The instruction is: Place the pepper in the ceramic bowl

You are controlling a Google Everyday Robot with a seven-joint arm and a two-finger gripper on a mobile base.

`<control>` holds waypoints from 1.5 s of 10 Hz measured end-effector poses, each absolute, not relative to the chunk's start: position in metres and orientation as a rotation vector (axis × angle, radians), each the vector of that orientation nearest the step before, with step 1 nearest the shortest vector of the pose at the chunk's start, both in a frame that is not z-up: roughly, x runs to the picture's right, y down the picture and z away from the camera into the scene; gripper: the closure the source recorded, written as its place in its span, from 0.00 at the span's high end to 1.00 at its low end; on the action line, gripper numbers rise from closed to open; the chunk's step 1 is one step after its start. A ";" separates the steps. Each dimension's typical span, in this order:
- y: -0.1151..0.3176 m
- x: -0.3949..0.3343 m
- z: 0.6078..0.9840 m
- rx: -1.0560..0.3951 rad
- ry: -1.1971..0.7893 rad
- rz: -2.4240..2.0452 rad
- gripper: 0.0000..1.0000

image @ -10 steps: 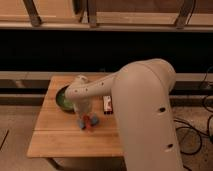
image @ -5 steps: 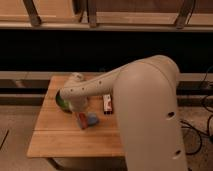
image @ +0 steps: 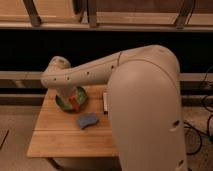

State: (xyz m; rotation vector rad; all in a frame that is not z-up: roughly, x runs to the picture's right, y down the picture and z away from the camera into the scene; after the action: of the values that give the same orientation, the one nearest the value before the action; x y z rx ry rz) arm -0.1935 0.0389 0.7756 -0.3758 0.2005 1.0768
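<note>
The large white arm (image: pixel 125 75) reached left over the wooden table (image: pixel 60 135) and hid much of the ceramic bowl (image: pixel 80 96). The gripper (image: pixel 70 98) hung over the bowl; its opening I cannot tell. The pepper (image: pixel 74 101) showed at the bowl. A blue-grey cloth (image: pixel 88 120) lay nearer.

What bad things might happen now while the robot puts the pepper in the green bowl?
The gripper hangs over the ceramic bowl, with the pepper at its tip. The pepper looks close to the front rim, so it might bounce out onto the table. The arm hides much of the bowl, so a bump could push it. The blue cloth lies nearby.
</note>
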 end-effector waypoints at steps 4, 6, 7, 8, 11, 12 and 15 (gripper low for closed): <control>0.030 -0.228 0.830 -0.428 0.094 0.933 0.00; 0.031 -0.234 0.845 -0.459 0.062 0.909 0.03; 0.030 -0.235 0.847 -0.463 0.058 0.906 0.13; 0.031 -0.235 0.847 -0.463 0.058 0.906 0.22; 0.030 -0.234 0.847 -0.463 0.059 0.907 0.53; 0.030 -0.234 0.847 -0.463 0.059 0.907 0.63; 0.030 -0.233 0.848 -0.462 0.059 0.908 0.80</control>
State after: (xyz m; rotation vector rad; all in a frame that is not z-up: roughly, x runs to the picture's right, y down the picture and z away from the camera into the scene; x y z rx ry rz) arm -0.2334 0.0304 0.8476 -0.4624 0.0595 0.9076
